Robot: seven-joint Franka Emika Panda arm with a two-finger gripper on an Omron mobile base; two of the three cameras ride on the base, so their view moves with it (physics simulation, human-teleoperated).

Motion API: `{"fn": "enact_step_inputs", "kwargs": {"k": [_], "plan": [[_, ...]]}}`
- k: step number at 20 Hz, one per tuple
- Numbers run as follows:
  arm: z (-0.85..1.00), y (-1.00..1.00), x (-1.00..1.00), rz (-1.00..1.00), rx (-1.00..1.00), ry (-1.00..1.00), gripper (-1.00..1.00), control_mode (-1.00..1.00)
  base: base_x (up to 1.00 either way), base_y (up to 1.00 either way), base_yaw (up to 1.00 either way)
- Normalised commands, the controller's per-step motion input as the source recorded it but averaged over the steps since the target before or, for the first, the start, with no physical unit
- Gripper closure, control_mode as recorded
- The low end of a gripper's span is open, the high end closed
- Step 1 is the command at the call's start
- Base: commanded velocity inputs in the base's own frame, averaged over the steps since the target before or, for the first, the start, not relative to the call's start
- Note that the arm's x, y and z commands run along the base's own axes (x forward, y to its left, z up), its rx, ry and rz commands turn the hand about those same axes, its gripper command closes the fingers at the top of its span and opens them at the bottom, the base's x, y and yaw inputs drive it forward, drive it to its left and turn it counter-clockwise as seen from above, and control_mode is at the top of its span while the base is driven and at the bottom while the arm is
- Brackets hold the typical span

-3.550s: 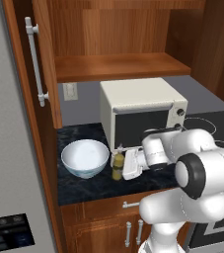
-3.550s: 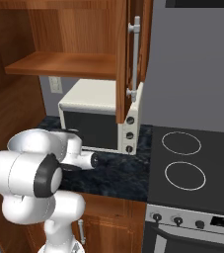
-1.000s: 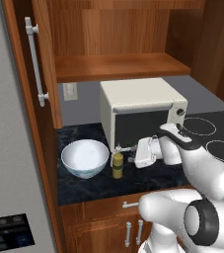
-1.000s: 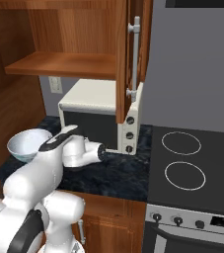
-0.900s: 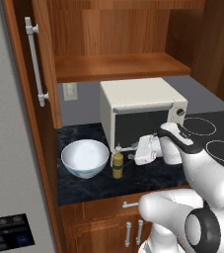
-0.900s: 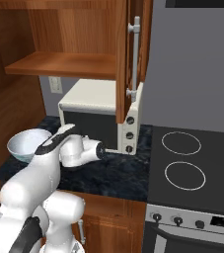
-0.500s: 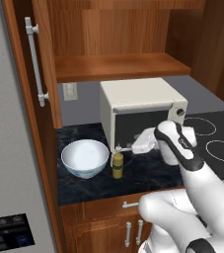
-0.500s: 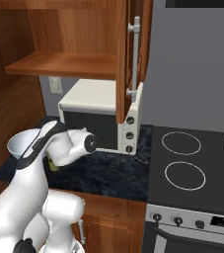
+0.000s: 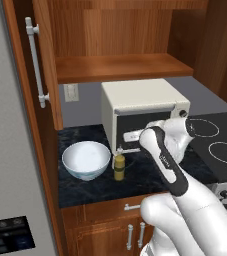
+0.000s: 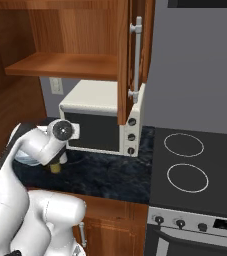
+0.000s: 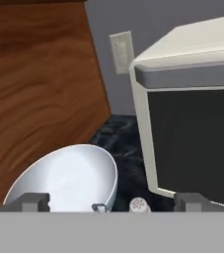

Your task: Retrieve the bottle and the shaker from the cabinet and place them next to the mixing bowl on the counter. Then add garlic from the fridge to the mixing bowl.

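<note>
White two-finger gripper [image 9: 121, 143] has risen from low over the dark speckled bench [image 9: 145, 172], where 3.5 s ago it sat at 3 o'clock of the small yellow bottle [image 9: 119, 167]; now it hangs above the bottle, before the cream microwave's [image 9: 142, 107] dark door. Arm has swung upright. White mixing bowl [image 9: 86, 159] and small white shaker top [image 11: 139, 204] now in hand view.

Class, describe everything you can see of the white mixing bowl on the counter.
The mixing bowl is round, white and smooth, perhaps glazed ceramic, with a wide rim and nothing visible inside. It sits upright on the dark speckled counter, left of the microwave and near the wooden side panel. A small yellowish bottle stands just to its right; whether they touch is unclear.
</note>
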Motion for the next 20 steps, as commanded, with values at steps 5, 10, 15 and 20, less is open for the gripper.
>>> {"fn": "enact_step_inputs", "kwargs": {"k": [5, 10, 15, 20], "plan": [[0.48, 0.00, -0.26, -0.23, -0.11, 0.11, -1.00, -1.00, 0.00, 0.00, 0.00], [0.43, -0.01, -0.17, -0.16, -0.19, 0.11, -1.00, -1.00, 0.00, 0.00, 0.00], [0.59, 0.00, -0.33, -0.13, -0.13, 0.06, -1.00, -1.00, 0.00, 0.00, 0.00], [0.51, 0.06, -0.73, -0.01, -0.02, -0.04, -1.00, -1.00, 0.00, 0.00, 0.00]]}}
